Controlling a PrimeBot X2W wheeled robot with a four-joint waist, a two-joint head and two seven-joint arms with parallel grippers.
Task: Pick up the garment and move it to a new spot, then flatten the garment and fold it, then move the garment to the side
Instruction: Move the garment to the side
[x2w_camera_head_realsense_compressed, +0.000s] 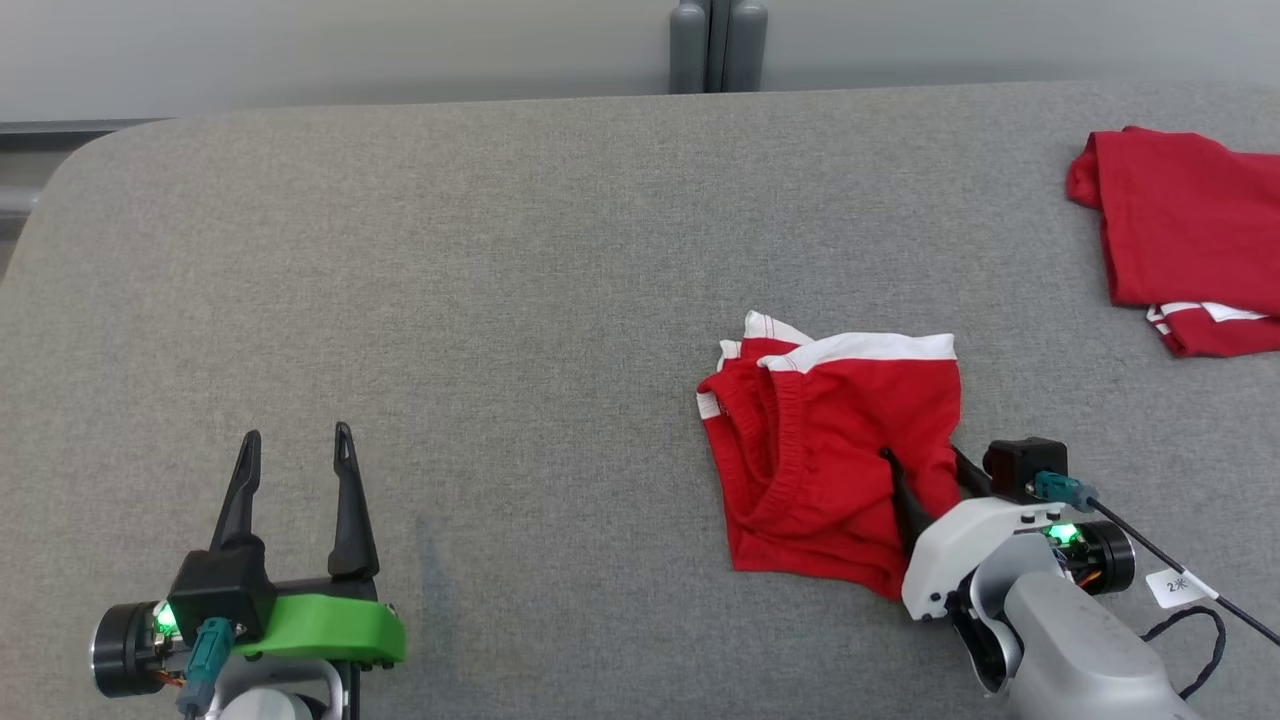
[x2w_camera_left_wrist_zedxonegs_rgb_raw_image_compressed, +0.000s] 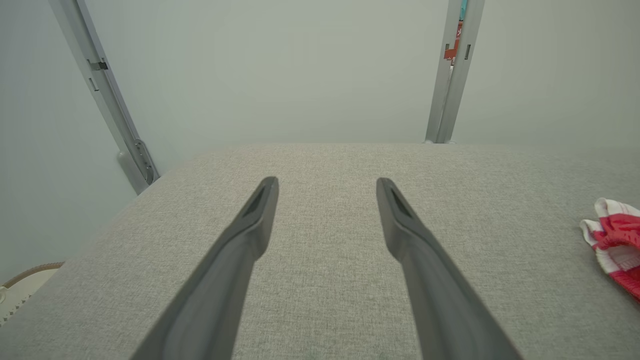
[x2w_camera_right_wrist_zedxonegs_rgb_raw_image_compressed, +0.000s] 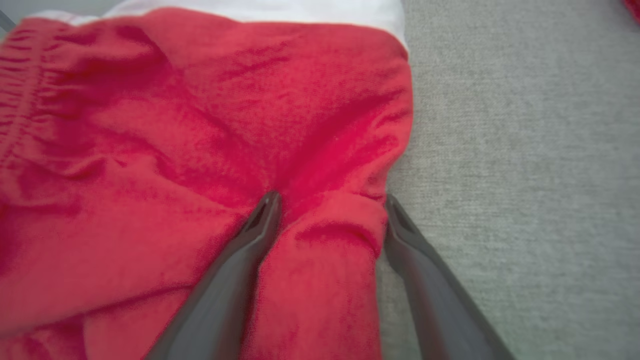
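Two red garments lay on the grey tabletop. The one I was to handle, a rumpled pair of red shorts with white trim, lay right of centre. The folded garment sat well apart at the far right edge.

My right gripper was at the shorts' near right edge, jaws spread wide and unclenched, with a ridge of cloth between them. The right wrist view showed what the head view hid: one finger lay on the red fabric, the other just beside the hem.

My left gripper stood over bare tabletop well to the left, jaws released, grasping nothing. Its wrist view caught a corner of the shorts. A white tag on my right wrist's cable read "2", then a mark I couldn't make out.
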